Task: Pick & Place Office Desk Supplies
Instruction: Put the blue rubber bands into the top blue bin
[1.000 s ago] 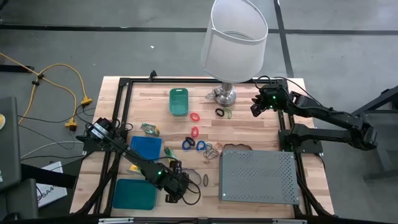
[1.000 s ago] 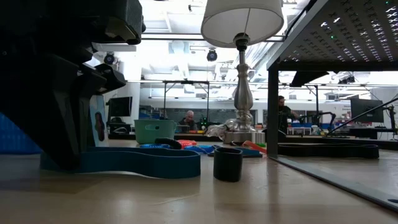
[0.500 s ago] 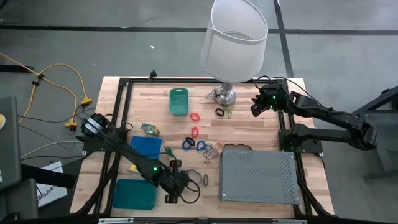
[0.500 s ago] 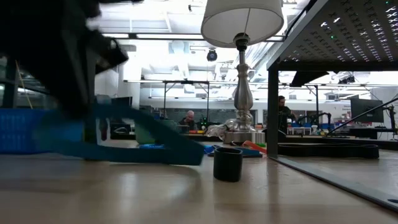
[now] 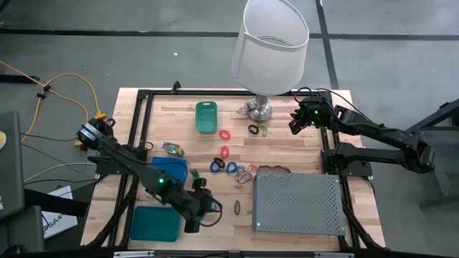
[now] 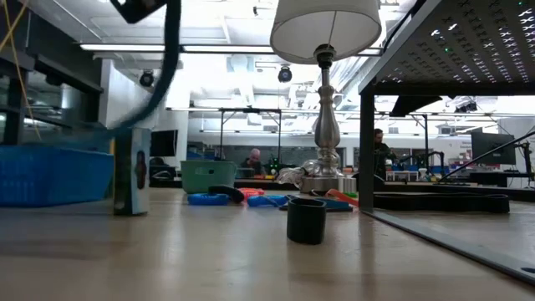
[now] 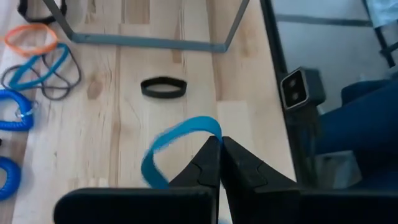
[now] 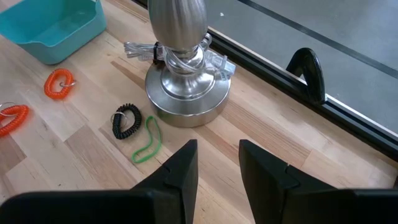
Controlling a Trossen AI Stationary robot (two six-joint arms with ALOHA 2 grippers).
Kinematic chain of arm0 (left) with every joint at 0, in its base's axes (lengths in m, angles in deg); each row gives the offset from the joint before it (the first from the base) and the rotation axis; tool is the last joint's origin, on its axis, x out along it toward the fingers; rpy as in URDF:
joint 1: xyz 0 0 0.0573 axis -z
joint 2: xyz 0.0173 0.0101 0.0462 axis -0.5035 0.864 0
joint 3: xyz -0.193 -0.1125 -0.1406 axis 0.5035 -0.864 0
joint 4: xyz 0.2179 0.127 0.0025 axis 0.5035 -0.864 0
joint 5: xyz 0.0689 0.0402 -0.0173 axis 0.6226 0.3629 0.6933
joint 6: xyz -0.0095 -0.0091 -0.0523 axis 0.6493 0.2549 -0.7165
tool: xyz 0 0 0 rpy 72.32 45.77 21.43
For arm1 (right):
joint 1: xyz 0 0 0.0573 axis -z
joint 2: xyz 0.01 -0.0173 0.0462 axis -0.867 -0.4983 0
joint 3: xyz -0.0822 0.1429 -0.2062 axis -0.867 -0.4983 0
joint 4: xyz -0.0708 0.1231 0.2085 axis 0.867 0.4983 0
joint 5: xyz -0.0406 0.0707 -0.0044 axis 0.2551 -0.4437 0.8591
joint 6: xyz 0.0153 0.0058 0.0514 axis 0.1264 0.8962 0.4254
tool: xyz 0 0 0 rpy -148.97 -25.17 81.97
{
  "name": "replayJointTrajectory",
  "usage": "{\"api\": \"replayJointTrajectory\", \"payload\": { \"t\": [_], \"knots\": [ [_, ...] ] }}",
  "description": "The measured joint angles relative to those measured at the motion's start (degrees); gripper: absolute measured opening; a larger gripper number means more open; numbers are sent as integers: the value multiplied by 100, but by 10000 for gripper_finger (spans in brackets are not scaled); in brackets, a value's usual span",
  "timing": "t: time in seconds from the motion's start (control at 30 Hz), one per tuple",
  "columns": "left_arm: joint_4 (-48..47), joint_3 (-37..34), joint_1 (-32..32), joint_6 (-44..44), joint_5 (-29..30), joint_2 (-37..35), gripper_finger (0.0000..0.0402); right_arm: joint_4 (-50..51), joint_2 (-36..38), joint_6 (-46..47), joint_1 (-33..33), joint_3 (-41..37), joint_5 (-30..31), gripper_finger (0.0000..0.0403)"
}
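Observation:
My left gripper (image 5: pixel 201 208) is near the table's front edge, left of centre, shut on a blue band (image 7: pixel 177 144). In the low view the band (image 6: pixel 172 50) shows as a blurred strip high above the wood. A black band (image 7: pixel 163 87) lies flat on the table just beyond the gripper. Blue coils (image 5: pixel 216 166), red coils (image 5: pixel 225 135), a black coil (image 8: pixel 126 121) and a green band (image 8: pixel 147 144) lie mid-table. My right gripper (image 8: pixel 217 165) hangs open at the far right, near the lamp base (image 8: pixel 184 87), with nothing between its fingers. My left gripper pinches the blue band at one end of its loop (image 7: pixel 210 127) between its two shut fingertips. The fingers slant down toward the table's near right. The rest of the loop curves out beside the fingers, clear of the table.
A teal tray (image 5: pixel 154 223) lies at the front left, with a blue tray (image 5: pixel 168 170) behind it and a green bin (image 5: pixel 206 117) farther back. A grey perforated box (image 5: pixel 297 203) fills the front right. The white-shaded lamp (image 5: pixel 270 43) stands at the far edge.
My left gripper has risen, staying shut. The blue band, which lay on the table a second ago, has swung up with it and now hangs clear of the wood. The black band has stayed where it was.

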Motion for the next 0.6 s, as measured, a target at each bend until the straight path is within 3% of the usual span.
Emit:
{"api": "replayJointTrajectory", "payload": {
  "t": [0.6],
  "knots": [
    [79, 6, 83, -17, -103, -130, 1, -1, -2, 1, 2, 0, 0, 105]
  ]
}}
